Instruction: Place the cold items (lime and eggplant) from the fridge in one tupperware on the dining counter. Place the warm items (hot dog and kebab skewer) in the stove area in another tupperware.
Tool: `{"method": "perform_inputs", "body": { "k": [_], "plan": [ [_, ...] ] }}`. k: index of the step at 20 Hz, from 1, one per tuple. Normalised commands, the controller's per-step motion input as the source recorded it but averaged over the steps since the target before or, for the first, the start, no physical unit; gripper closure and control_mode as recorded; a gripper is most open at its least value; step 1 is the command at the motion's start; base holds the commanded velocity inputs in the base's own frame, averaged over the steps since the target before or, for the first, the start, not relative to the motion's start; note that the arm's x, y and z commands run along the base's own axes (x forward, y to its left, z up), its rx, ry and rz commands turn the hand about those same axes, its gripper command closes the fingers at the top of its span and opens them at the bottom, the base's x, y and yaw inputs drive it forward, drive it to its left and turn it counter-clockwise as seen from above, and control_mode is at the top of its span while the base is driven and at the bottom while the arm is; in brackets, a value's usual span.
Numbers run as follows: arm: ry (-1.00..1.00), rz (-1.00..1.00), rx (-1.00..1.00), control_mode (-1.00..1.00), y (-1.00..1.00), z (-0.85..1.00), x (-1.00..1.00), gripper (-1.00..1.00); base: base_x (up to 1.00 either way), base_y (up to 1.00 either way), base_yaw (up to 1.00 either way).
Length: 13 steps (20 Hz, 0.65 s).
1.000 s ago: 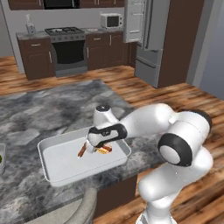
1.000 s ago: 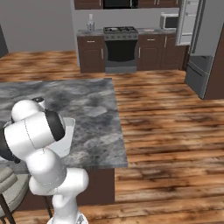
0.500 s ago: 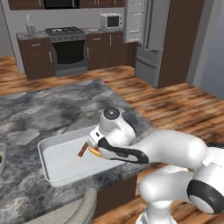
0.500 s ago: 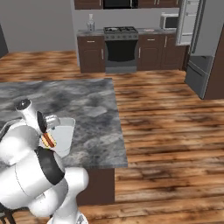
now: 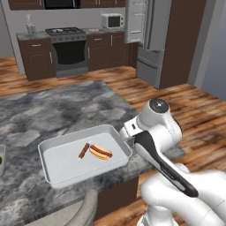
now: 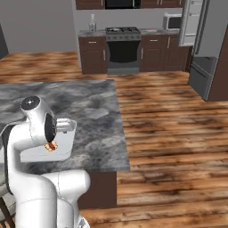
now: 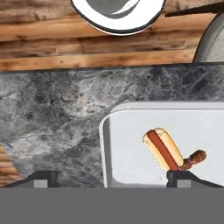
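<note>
Spanning the foreground was a grey marbled dining counter [image 5: 53, 114], with wood plank flooring [image 6: 169, 133] around it. Against the far wall stood a steel fridge [image 5: 152, 39] with its upper door swung open, a stove [image 5: 66, 42] set in dark cabinets, and a microwave [image 5: 112, 20] beside it.

Item: one white tupperware [image 5: 57, 165], shallow and rectangular, lay flat on the counter near its front edge, just beside the arm's white wrist.

Item: one hot dog [image 5: 100, 152] in its bun, resting on the floor of the tupperware toward the right side.

Item: one kebab skewer [image 5: 84, 150], short and dark brown, lying in the same tupperware just left of the hot dog in the left base view; in the hand view its end met the hot dog's end.

Item: gripper [image 7: 111, 177], tips spread wide apart, holding nothing, poised above the tupperware's rim with one tip over the counter and the other over the hot dog [image 7: 162, 148].
</note>
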Motion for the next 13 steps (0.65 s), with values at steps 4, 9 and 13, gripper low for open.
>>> {"method": "perform_inputs", "body": {
  "k": [4, 9, 13],
  "plan": [
    [0.08, -0.29, 0.04, -1.0, -1.0, 0.61, -1.0, -1.0, 0.0, 0.0, 0.0],
    [-0.08, -0.09, 0.0, -1.0, -1.0, -0.31, -1.0, -1.0, 0.0, 0.0, 0.0],
    [-0.09, 0.0, -0.08, -1.0, -1.0, -0.89, -1.0, -1.0, 0.0, 0.0, 0.0]
  ]
}}
